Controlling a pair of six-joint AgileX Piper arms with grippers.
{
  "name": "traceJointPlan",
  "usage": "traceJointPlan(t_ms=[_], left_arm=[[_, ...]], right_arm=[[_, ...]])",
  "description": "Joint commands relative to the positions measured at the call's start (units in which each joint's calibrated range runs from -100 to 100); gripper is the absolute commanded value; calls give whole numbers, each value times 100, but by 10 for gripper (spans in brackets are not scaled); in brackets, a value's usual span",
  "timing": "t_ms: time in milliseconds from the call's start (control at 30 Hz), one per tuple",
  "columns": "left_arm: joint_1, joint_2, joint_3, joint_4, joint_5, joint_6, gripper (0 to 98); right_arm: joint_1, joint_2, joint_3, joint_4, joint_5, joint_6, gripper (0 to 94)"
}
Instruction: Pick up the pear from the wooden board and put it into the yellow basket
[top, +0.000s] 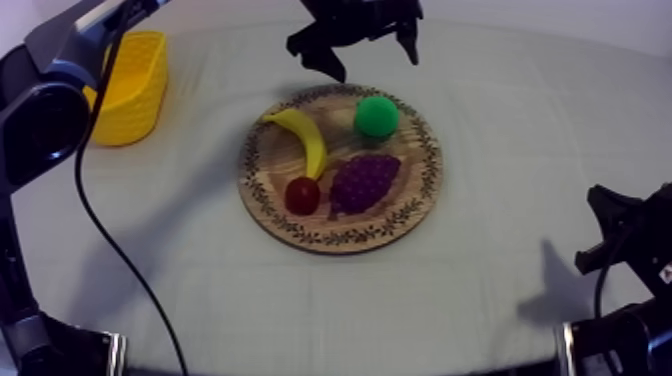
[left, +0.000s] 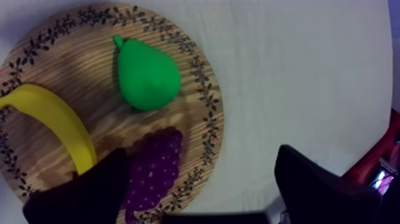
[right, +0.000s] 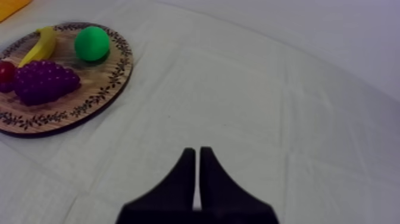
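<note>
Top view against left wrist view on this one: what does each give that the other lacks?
Top view adds the yellow basket left of the board, the small red fruit beside the grapes, and the left pincer hovering near the board's far rim. Left wrist view adds the pear with its stem visible, and that pincer's fingers apart, gripping nothing. Shared: board, pear, banana, grapes.

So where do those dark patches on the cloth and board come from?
Shadows. Top view: a grey one lies on the cloth beside the wooden board, another near the right gripper. Left wrist view: soft shade crosses the board next to the pear. Right wrist view: the pear darkens the board just beneath it.
</note>
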Motion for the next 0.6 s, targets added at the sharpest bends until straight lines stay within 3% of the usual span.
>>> traceJointPlan(t_ms=[0,267,567], left_arm=[[-16,182,-159,4,79,15,919],[-143,1154,-1143,18,498,126,911],[-228,2080,-2028,271,559,119,930]], right_arm=[[1,-4,0,-1,1,-1,4],[1,-4,0,-1,1,-1,4],[1,-4,0,-1,1,-1,4]])
